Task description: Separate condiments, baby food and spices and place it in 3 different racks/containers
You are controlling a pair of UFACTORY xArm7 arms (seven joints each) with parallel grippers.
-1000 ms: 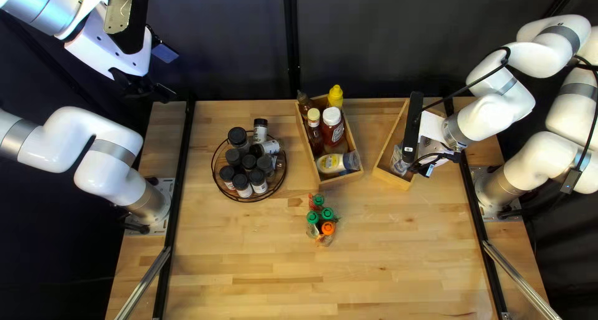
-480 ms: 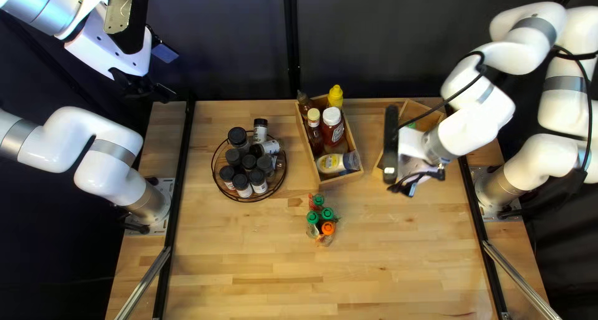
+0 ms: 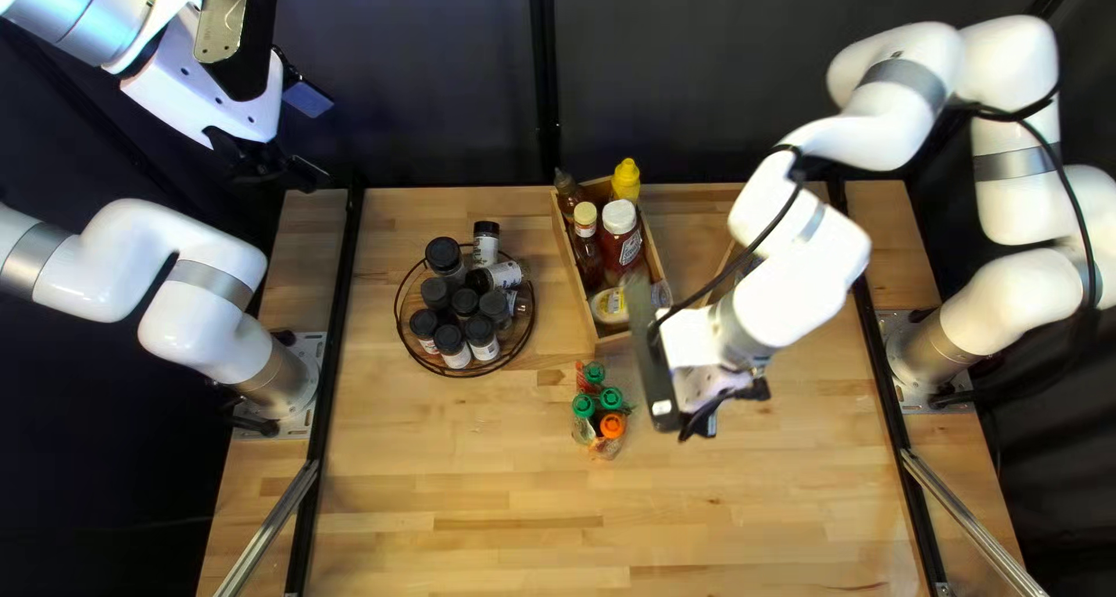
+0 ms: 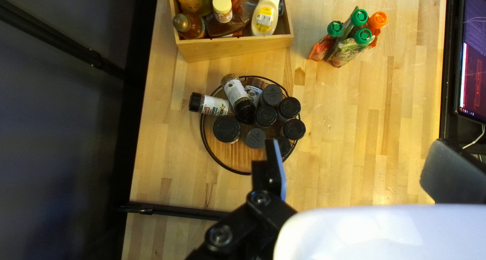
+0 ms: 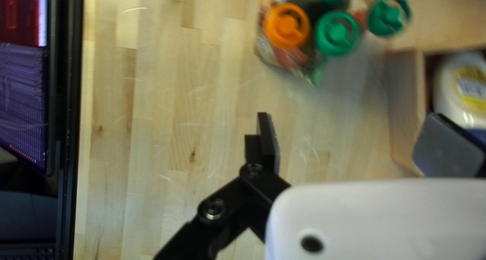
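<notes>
My right gripper (image 3: 700,420) is just right of the standing baby food pouches (image 3: 599,411) in the top left view. In the right wrist view the open right gripper (image 5: 352,126) has the pouches (image 5: 309,32), with green and orange caps, ahead of its fingers. Raised at the upper left, my left gripper (image 3: 279,169) is away from everything; its wrist view shows the left gripper (image 4: 354,151) open and empty. Black-capped spice jars (image 4: 226,129) fill a round wire rack (image 4: 212,156). Condiment bottles (image 3: 620,237) occupy a wooden box (image 3: 637,332). Another wooden box (image 3: 723,266) is mostly hidden by my right arm.
A monitor (image 4: 473,57) stands beyond the table's near edge. Black rails (image 3: 335,365) run along the table's sides. The condiment box's wall (image 5: 402,108) is close to one finger of my right gripper in its wrist view.
My right arm has swung left and toward the near edge, from above the right-hand box to beside the pouches. The left arm and the table's items have kept their places.
</notes>
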